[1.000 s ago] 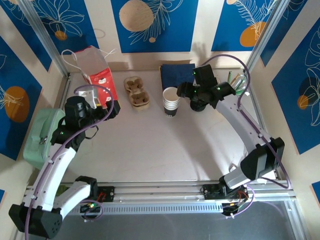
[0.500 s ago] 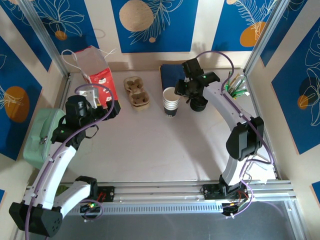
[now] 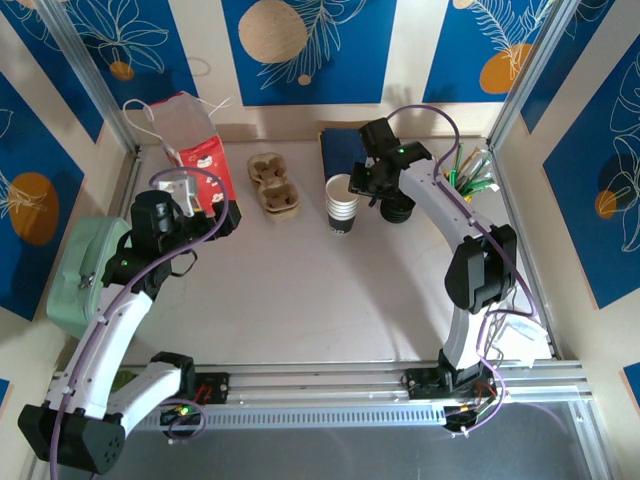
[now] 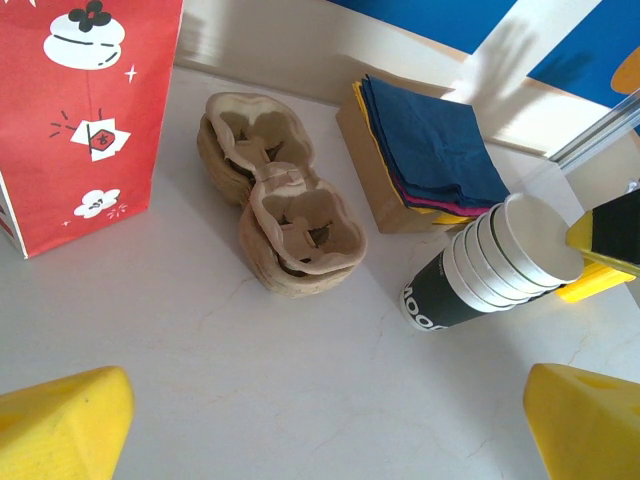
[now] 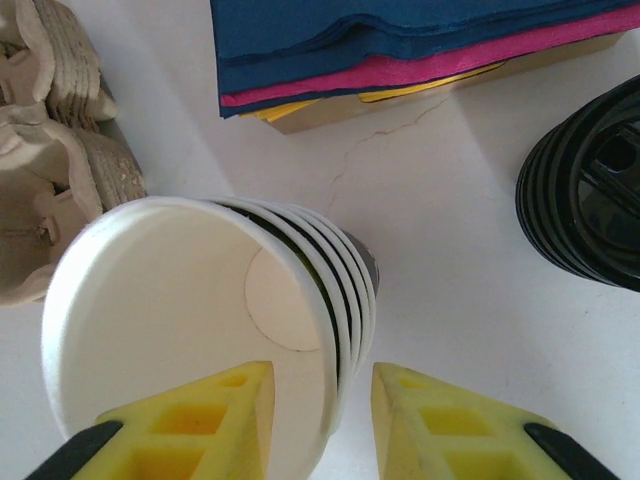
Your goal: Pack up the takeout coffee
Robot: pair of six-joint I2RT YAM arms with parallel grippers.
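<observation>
Saw left tool (image 4: 320, 435) wide open, empty, above bench (image 4: 250, 370). Right tool (image 5: 320, 385) straddled rim of cup stack (image 5: 180, 320), jaws narrowed; couldn't tell if I gripped it.

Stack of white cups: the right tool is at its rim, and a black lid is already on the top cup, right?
No lid: the right wrist view shows the stack of white cups open on top, with the black lids stacked beside it. The right tool is at its rim.
</observation>
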